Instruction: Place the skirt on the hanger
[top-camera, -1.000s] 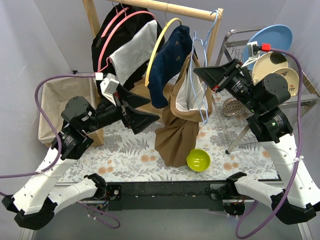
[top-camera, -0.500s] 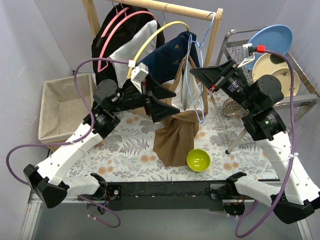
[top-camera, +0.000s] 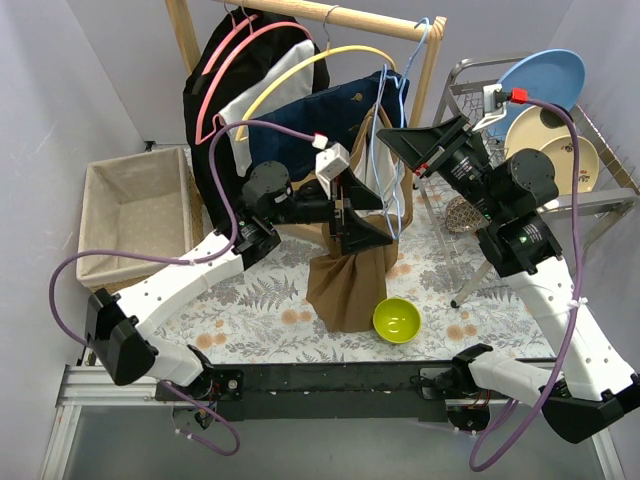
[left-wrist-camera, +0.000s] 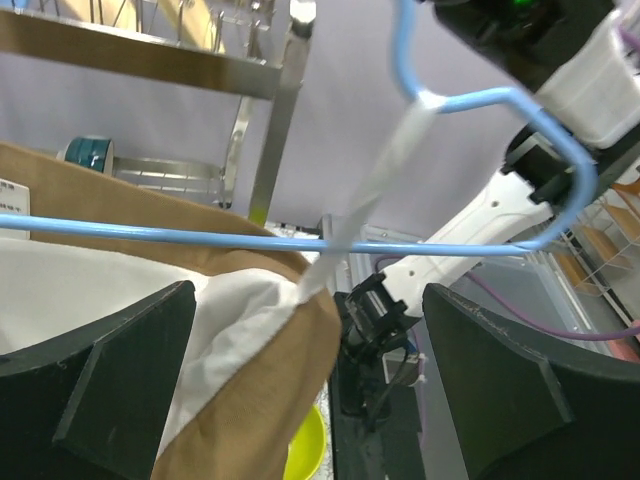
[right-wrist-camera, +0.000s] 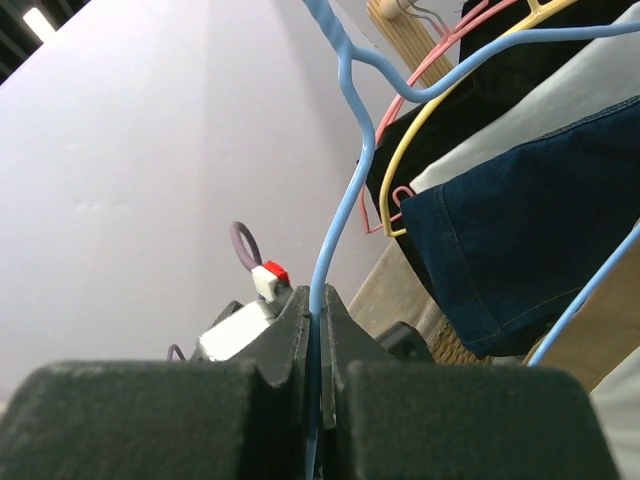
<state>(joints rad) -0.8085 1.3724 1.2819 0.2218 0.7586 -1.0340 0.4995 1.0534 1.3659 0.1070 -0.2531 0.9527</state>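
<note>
The brown skirt (top-camera: 350, 270) with white lining hangs from the blue hanger (top-camera: 383, 100), its hem bunched on the table. The hanger's hook is up at the wooden rail (top-camera: 330, 14). My right gripper (top-camera: 392, 143) is shut on the hanger's wire, seen between its fingers in the right wrist view (right-wrist-camera: 318, 330). My left gripper (top-camera: 385, 220) is open at the skirt's waist. In the left wrist view the skirt's waist edge (left-wrist-camera: 250, 380) lies between the spread fingers (left-wrist-camera: 110, 370), under the hanger's bar (left-wrist-camera: 200, 235). A white strap (left-wrist-camera: 370, 200) runs up over the bar.
A black garment on pink hangers (top-camera: 230, 80) and a navy garment (top-camera: 320, 115) on a yellow hanger hang left on the rail. A green bowl (top-camera: 396, 320) sits near the skirt's hem. A wicker basket (top-camera: 130, 215) is at the left, a dish rack (top-camera: 545, 120) with plates at the right.
My left arm has swung right from the basket side up to the skirt's waist, staying open. The navy garment and yellow hanger shifted. The right gripper still holds the hanger.
</note>
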